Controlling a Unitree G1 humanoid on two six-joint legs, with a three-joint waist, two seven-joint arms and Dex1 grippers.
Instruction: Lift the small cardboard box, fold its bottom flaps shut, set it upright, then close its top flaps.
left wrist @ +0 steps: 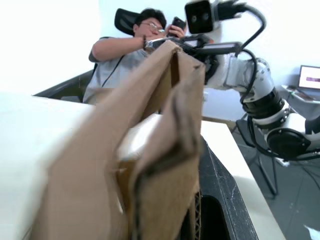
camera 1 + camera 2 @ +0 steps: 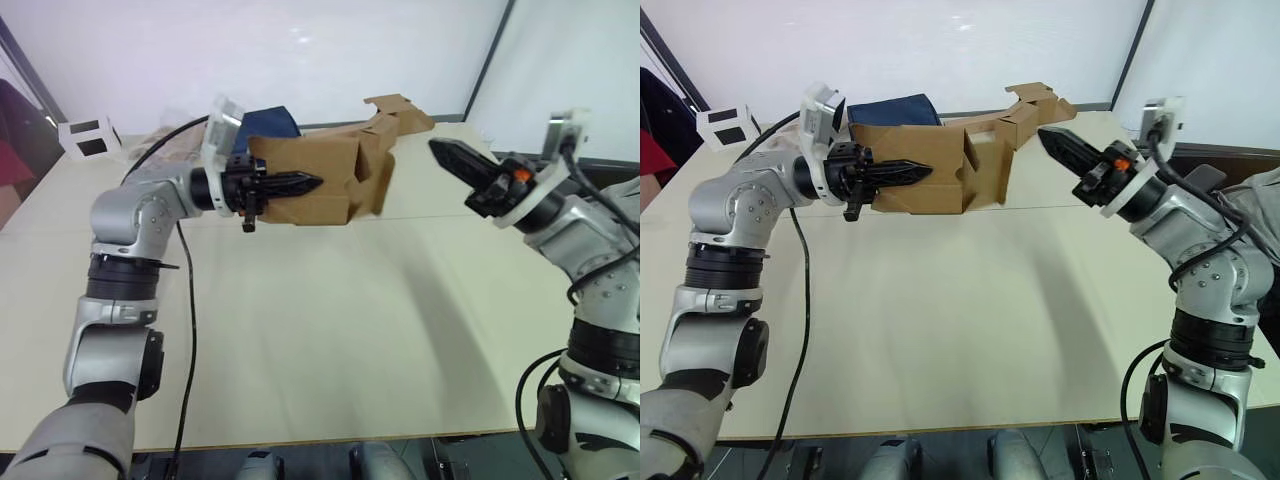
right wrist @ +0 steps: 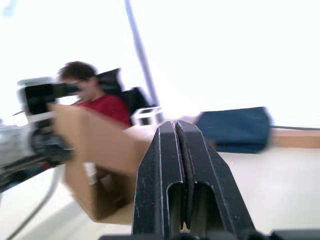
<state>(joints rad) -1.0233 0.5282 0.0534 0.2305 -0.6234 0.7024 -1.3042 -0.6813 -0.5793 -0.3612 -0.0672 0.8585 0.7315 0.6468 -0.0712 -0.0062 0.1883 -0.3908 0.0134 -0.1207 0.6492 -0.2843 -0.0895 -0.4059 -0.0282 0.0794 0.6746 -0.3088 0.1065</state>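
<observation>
Left hand [image 2: 300, 184] is clamped on the small cardboard box [image 2: 320, 175], fingers pinching one side panel, holding it in the air above the far part of the desk [image 2: 330, 330]. Box lies on its side, open end facing right; flaps at that end hang loose and partly splayed; a separate notched cardboard box sits on the desk behind, toward the far right. Right hand [image 2: 1055, 143] hovers just right of the box, level with it, fingers pressed together with nothing between them, tip pointing at the flaps but not touching as far as I can tell. Blue object [image 2: 890, 109] sits on the desk behind the box, at the far edge. White cube with black squares [image 2: 90, 138] is at the far left corner of the desk. Left wrist view shows a seated person [image 1: 130, 55] in a grey shirt holding a phone beyond the desk; right wrist view shows another person [image 3: 95, 97] in red on the left side.
</observation>
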